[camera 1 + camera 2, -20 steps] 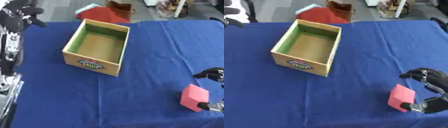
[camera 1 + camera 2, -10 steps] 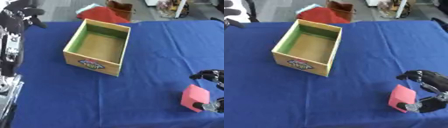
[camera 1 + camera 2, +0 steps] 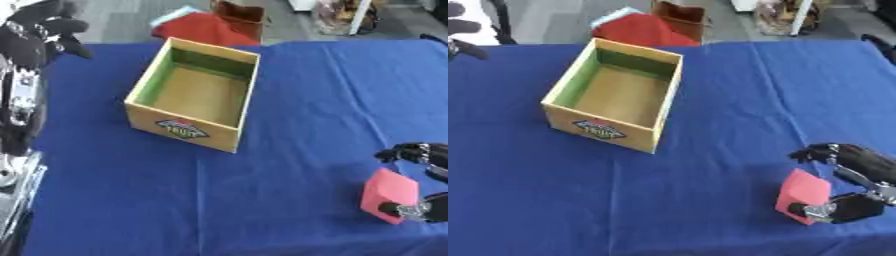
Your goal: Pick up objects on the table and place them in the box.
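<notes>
Blue cloth covers the counter from edge to edge, and beyond its far side I can see a red heap and something brown on the floor — nothing I need.

I judge this to be the picking-up step. My right hand is at the near right of the counter, open at the pink block: the thumb touches its lower edge and the fingers stand clear above its top, so I read it as not yet clamped on the block. The block is still on the cloth; it stands tilted on edge, low against the counter. My left hand is up at the far left, off by the counter's corner, fingers spread with nothing in them.

The box stands open well apart from the block, toward the far left of centre, and I see nothing inside it. So the next move, as I see it, calls for closing the fingers on the block, then a lift clear of the cloth, then a carry across and away from me to bring the block above the opening before letting go — high enough to clear the near wall.

The block itself is a pink cube, plain-faced, squarish. It looks rigid enough to stay put between thumb and fingers.
</notes>
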Controlling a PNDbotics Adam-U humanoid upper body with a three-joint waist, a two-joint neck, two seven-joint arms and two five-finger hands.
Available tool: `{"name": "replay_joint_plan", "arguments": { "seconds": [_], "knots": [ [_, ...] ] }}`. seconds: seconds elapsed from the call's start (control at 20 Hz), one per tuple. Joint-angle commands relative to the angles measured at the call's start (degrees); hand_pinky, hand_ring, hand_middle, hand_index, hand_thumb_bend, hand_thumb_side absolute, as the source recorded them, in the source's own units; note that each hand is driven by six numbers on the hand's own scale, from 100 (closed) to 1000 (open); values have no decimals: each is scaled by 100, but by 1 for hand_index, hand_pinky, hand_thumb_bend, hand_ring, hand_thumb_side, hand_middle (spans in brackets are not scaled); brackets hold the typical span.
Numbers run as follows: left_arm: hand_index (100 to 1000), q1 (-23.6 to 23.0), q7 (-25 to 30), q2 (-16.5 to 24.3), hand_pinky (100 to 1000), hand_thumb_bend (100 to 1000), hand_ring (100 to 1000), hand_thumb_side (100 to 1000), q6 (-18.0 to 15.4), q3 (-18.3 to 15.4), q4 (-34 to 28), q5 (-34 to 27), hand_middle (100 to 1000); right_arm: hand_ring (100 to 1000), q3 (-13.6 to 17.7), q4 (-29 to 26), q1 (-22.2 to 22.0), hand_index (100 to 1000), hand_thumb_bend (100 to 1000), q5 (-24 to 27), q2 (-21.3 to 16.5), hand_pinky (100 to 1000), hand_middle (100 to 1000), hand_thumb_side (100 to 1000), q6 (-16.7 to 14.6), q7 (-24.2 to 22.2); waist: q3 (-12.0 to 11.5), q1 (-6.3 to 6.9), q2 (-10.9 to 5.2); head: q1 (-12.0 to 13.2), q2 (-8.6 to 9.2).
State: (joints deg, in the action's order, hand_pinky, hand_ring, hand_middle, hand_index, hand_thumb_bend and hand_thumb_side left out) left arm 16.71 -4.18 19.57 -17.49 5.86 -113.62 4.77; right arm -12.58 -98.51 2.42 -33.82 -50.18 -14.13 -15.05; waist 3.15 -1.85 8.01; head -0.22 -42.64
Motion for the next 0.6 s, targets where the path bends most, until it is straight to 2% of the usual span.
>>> {"name": "replay_joint_plan", "arguments": {
  "seconds": [0.05,0.6],
  "knots": [
    [853,42,23,49,573,100,746,862,1,-1,-98,-18,757,780,60,35,6,910,562,-95,-119,856,741,782,46,-59,-1,-2,-45,-15,52],
    [854,28,48,40,571,100,747,863,19,5,-98,-18,758,772,32,169,-41,901,551,-167,-64,850,715,787,109,-242,3,9,-23,-17,67]
  ]
}}
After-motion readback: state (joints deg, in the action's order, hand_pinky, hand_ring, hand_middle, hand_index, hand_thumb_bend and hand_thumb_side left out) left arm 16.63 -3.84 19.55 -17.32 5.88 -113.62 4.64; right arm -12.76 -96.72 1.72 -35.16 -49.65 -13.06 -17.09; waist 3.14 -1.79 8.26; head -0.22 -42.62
